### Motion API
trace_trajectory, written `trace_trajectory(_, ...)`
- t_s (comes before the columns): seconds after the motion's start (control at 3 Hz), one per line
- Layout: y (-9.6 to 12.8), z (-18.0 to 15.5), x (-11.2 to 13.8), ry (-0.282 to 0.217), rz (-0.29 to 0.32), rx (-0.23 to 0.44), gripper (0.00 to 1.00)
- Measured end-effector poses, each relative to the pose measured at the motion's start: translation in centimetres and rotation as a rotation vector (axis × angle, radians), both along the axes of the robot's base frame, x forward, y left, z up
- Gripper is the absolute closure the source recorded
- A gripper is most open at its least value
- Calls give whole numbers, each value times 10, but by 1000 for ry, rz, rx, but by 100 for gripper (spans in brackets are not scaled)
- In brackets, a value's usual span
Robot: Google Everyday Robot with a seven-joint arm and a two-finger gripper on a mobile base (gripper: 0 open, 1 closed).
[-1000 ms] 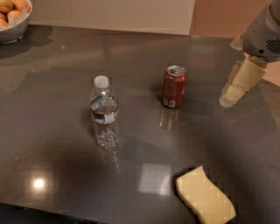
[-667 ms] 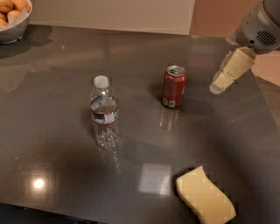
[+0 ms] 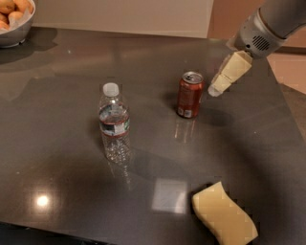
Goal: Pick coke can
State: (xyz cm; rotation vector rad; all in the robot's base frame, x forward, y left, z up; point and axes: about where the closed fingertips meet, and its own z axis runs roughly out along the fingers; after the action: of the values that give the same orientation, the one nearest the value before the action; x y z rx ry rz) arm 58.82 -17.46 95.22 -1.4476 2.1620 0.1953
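Coke can (image 3: 190, 94): standing upright on worktop (image 3: 71, 191), right of water bottle (image 3: 114, 123).
Likely light, slick, dentable; a mid-body hold suits it. Hand (image 3: 216, 89) is hovering farther right of the bottle, just beside the can; it is open, though how wide cannot be told.

Hand (image 3: 216, 88) at upper right of view, pale cream, blocky, in short jointed segments, rounded whitish tip, wrist housing (image 3: 246, 34) smooth light grey, rounded, dark patch of vent holes (image 3: 260, 43) on its side, thick grey arm tube (image 3: 283, 12) above
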Motion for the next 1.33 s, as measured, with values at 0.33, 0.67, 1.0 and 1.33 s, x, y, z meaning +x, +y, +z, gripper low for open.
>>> trace_trajectory(0.33, 22, -16, 8, 10, 43, 12, 0)
trace_trajectory(0.67, 39, -35, 12, 39, 75, 16, 0)
trace_trajectory(1.0, 46, -52, 16, 69, 79, 21, 0)
trace_trajectory(1.33, 47, -61, 18, 89, 71, 30, 16)
